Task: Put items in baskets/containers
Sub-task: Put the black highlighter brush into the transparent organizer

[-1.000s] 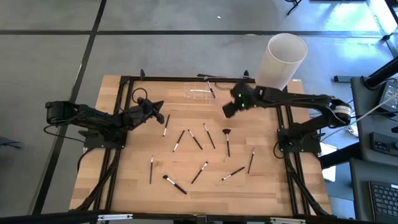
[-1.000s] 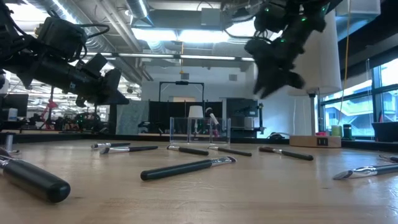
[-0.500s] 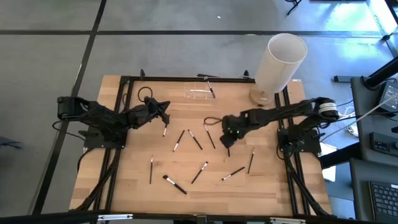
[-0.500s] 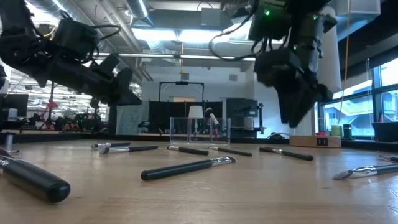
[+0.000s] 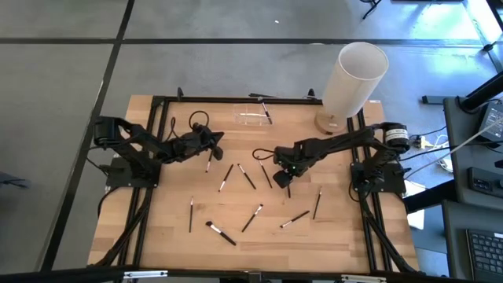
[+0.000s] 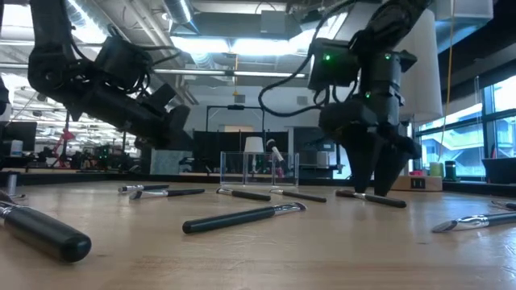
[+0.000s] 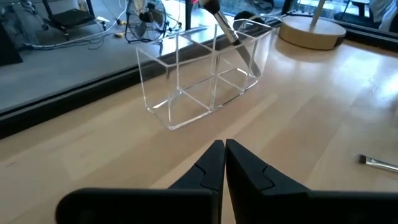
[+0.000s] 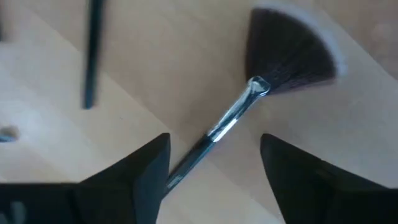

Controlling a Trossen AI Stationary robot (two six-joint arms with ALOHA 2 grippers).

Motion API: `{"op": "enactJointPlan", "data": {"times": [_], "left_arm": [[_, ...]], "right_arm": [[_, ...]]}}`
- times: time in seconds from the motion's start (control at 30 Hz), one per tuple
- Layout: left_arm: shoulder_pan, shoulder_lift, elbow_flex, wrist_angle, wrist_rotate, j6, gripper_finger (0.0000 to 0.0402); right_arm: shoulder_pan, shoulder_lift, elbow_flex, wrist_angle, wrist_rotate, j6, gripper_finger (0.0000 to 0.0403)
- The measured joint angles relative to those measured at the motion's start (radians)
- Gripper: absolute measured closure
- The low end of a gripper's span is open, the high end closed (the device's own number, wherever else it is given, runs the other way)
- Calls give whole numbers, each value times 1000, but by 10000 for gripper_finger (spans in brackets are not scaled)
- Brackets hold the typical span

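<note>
**Right gripper straddling fan brush, grasp pending**

Right gripper [image 8: 214, 168] is hanging low over the table with its fingers spread wide, nothing held. The fan brush [image 8: 273, 81] is lying flat directly beneath it, the handle running between the two fingers and the dark fanned bristles pointing away ahead. Another brush [image 8: 93, 53] is lying near one finger, apart from it. The clear holder [image 5: 253, 119] is sitting well beyond the gripper toward the far table edge, already containing one brush [image 7: 227, 25]. Left gripper [image 7: 224, 167] is waiting with fingers pressed together and empty, facing the holder.

Risks, as judged: the handle is crossing the gap at a slant, so closing may be rolling or skewing it rather than pinching it squarely. Descending too far would be driving the fingertips into the wood. A grip near the ferrule may be leaving the brush tail-heavy and tilting during transfer.
</note>
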Motion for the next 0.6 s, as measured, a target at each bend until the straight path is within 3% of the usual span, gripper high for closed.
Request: {"op": "enactJointPlan", "data": {"times": [0.23,0.33,0.6], "left_arm": [[0,0,0,6,-2,1,389],[0,0,0,7,-4,1,392],[0,0,0,25,-14,1,390]], "right_arm": [[-6,71,4,-31,27,-60,166],[-12,87,7,-74,86,-72,195],[-30,97,26,-159,109,-125,300]]}}
